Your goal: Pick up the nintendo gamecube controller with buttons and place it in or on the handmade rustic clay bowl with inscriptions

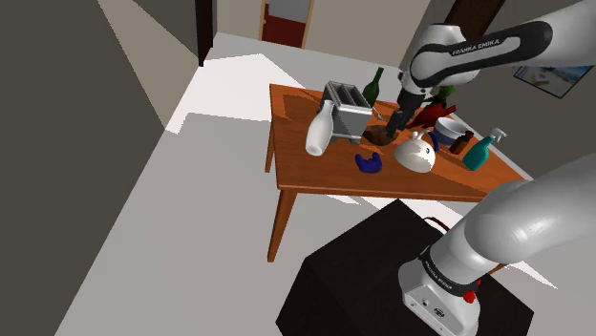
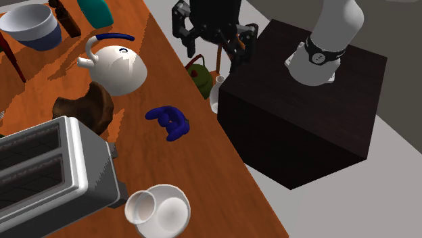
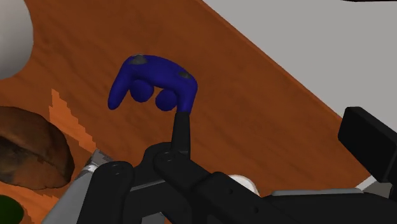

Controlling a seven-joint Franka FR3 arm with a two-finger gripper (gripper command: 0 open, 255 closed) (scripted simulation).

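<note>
Shoulder view, pincer: the pincer (image 1: 396, 121) hangs from the white arm above the middle of the worktop (image 1: 315, 179), clear of its surface.
Pincer state: its fingers stand wide apart with nothing between them, so it holds nothing.
Just beneath: the brown clay bowl (image 1: 379, 139) sits almost under the pincer, between the toaster (image 1: 346, 107) and the white teapot (image 1: 416, 153).
Controller's place: the blue controller (image 3: 153, 77) lies flat on bare worktop, touching nothing. It is close to the near edge facing the stand (image 1: 363, 277), between the white vase (image 1: 320, 131) and the teapot.
Direction from pincer: toward the near edge, a little to the shoulder view's left, and lower down.
Long axis: in the wrist view the body runs crosswise ahead of the fingers, along much the same line as the gap between them. Both handles point back toward the pincer.
Coming move, my guess: travel nearward and down. A turn of the wrist would likely help, so the fingers close across the narrow body rather than along its length.
Bowl from controller: just beyond it on the far side, so the carry should be short.
</note>
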